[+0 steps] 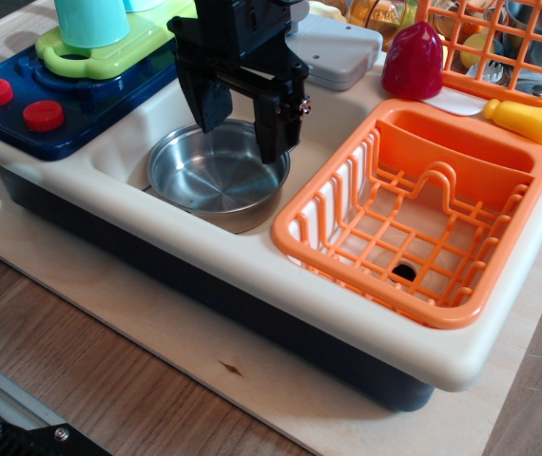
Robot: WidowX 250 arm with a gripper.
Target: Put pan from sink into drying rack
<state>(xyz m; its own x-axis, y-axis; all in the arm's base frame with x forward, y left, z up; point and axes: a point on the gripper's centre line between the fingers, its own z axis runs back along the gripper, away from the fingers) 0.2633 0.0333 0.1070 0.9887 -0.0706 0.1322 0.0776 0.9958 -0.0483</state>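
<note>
Steel gleams where we see the shiny round shallow stainless-steel pan [212, 173] sitting flat in the cream plastic sink basin [323, 123], filling about half of it. We see the black gripper [244, 116] above its far rim, jaws spread apart, beside the empty orange slatted plastic drying rack [485, 233].

1. A single view, set high off the worktop's front edge, looks down at a slant toward the back right.
2. It sits near: the sink [124, 152] and drying rack [414, 214] fill the middle.
3. The worktop's [138, 323] front-left edge runs diagonally; its back edge is cut off.
</note>
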